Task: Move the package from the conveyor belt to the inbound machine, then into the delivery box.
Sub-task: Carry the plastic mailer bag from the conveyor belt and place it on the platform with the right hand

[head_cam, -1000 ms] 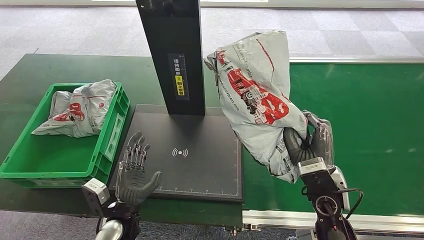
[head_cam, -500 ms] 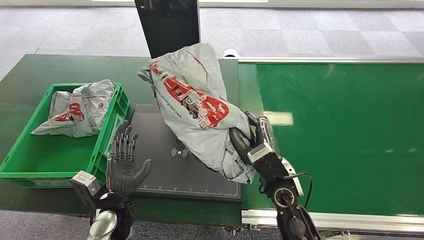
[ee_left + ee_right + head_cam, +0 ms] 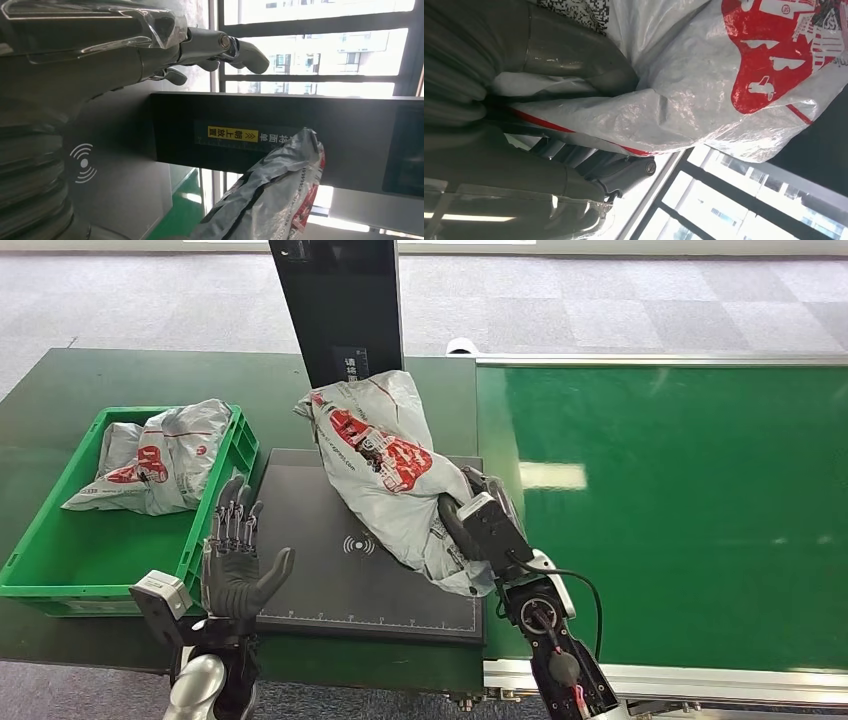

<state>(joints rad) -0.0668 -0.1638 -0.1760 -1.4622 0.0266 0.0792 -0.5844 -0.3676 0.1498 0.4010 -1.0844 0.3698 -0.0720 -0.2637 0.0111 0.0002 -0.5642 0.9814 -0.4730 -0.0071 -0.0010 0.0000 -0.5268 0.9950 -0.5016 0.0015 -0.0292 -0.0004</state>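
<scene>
Over the dark scanning plate of the inbound machine [image 3: 330, 570], seen from the head, the right hand [image 3: 470, 530] grips the lower end of the grey and red package [image 3: 385, 465], which leans up and away toward the machine's black upright post [image 3: 340, 310]. Beside the plate on the robot's left sits the green delivery box [image 3: 215, 510], with another grey package [image 3: 165, 460] already lying inside. The left hand [image 3: 235, 560] is up near the plate's front corner, palm raised, fingers spread, holding nothing. On the right runs the bright green conveyor belt [image 3: 680, 510] with a silver edge, beside a dark green table [image 3: 120, 375]; grey tiled carpet [image 3: 620, 300] lies beyond.

From the left wrist, the fingers [image 3: 240, 47] stretch out free, the post [image 3: 280, 135] with its yellow label crosses the frame, the package's top [image 3: 280, 190] rises beside it, and bright windows [image 3: 320, 45] stand behind.

From the right wrist, the thumb [image 3: 574, 55] presses into the crinkled plastic [image 3: 724, 75], fingers clamped on the other side, window frames [image 3: 749, 200] behind.
</scene>
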